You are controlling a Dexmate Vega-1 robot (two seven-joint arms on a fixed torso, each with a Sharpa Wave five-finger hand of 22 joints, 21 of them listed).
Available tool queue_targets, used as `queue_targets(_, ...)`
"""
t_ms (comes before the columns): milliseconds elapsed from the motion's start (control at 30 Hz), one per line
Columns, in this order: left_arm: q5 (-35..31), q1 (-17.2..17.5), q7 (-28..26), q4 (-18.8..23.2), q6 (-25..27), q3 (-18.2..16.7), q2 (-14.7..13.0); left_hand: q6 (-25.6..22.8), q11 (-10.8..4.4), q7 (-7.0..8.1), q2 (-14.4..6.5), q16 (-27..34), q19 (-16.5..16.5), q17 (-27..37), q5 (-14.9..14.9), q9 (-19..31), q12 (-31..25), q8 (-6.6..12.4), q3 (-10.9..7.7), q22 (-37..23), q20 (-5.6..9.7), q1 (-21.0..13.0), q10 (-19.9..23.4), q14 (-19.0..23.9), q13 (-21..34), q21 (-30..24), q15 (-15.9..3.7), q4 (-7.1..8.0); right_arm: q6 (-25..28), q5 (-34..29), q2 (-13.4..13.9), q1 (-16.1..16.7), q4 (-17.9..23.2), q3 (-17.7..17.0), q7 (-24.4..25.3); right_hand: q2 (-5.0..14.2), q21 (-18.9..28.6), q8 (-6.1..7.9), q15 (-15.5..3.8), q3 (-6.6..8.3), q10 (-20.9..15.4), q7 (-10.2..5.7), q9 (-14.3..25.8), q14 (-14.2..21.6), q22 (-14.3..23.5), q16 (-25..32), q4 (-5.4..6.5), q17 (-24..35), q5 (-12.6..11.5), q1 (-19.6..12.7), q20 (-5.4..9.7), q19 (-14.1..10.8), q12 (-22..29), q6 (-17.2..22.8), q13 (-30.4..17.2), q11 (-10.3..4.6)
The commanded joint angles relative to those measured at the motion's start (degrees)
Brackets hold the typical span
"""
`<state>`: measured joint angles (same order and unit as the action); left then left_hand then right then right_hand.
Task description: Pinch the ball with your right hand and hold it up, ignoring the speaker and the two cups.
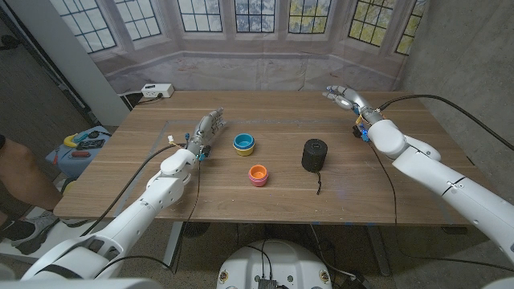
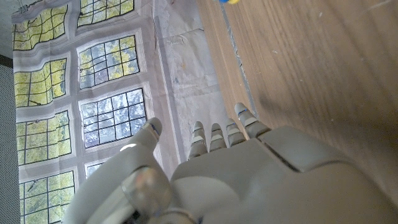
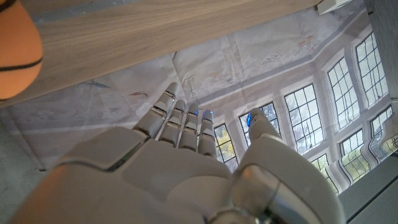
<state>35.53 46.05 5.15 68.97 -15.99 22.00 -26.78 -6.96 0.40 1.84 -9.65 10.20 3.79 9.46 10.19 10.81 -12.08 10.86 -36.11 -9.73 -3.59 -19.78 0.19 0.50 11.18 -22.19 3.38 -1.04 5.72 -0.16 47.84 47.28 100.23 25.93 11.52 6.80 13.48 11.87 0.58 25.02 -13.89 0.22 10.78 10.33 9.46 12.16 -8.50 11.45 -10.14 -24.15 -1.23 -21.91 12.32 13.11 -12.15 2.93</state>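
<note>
Pre-grasp step: right hand (image 1: 344, 96) spread, empty, at far table (image 1: 281, 189) edge. Orange ball (image 3: 17, 51) near, ungrasped. Next: reach, pinch, lift.

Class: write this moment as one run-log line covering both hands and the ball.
left hand: open, near blue cup | right hand: open, far table edge | ball: not held

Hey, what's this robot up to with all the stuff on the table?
Nothing is being held right now. The right hand is up near the table's far right corner with its fingers spread. An orange ball shows at the edge of the right wrist view, not grasped. The left hand waits above the table beside a blue and yellow cup. A pink and orange cup and a black speaker stand untouched in the middle.
</note>
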Motion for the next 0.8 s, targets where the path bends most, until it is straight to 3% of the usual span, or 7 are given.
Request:
queue_targets(33,-0.06,-0.2,-0.25,-0.58,-0.03,0.22,0.33,-0.06,0.1,0.21,0.07,-0.08,0.05,0.22,0.32,0.05,0.17,-0.08,-0.06,-0.27,-0.13,-0.68,-0.15,-0.28,0.12,0.09,0.22,-0.47,2.57,-4.88,3.74,-0.77,0.94,0.12,-1.05,-0.29,-0.03,0.13,0.19,0.04,-0.52,0.24,0.28,0.78,0.27,0.35,-0.45,0.02,-0.23,-0.71,0.04,-0.62,0.25,0.32,-0.2,0.18)
queue_targets(267,-0.44,-0.13,-0.44,-0.18,0.04,0.35,0.06,-0.04,0.08,0.2,0.0,-0.09,0.07,0.22,0.33,0.06,0.16,-0.08,-0.03,-0.28,-0.15,-0.77,-0.16,-0.41,0.1,0.24,0.3,-0.66,6.71,-7.46,6.12,-1.11,2.23,0.25,-2.47,-1.1,-0.2,0.07,0.75,-0.51,-0.76,0.63,0.29,1.08,0.26,0.42,-0.54,0.02,-0.1,-0.56,-0.59,-1.0,0.28,0.42,-0.24,0.68)
queue_targets(600,-0.98,0.68,-1.32,1.63,0.45,0.31,-0.79,-0.09,0.09,0.17,-0.06,-0.04,0.09,0.23,0.33,0.06,0.15,-0.04,0.03,-0.28,-0.18,-0.84,-0.17,-0.46,0.09,0.42,0.24,-0.84,7.36,-10.59,9.87,-1.14,2.62,-0.18,-3.37,-3.3,-0.55,0.28,1.23,-1.74,-0.6,1.57,0.31,1.19,0.25,0.32,-0.77,-0.02,0.07,-0.03,-1.53,-1.56,0.14,1.32,-0.31,1.17)
queue_targets(800,-1.15,0.83,-1.15,2.39,0.89,0.54,-1.12,-0.16,0.15,0.18,-0.12,-0.01,0.13,0.24,0.33,0.06,0.11,-0.01,0.07,-0.29,-0.19,-0.9,-0.08,-0.46,0.09,0.55,0.32,-0.97,7.91,-11.72,11.76,-1.09,3.29,-0.96,-4.03,-3.52,-0.59,0.3,1.35,-1.8,-0.58,1.63,0.32,1.34,0.25,0.34,-0.88,-0.04,0.05,-0.19,-1.73,-1.72,0.11,1.45,-0.32,1.28)
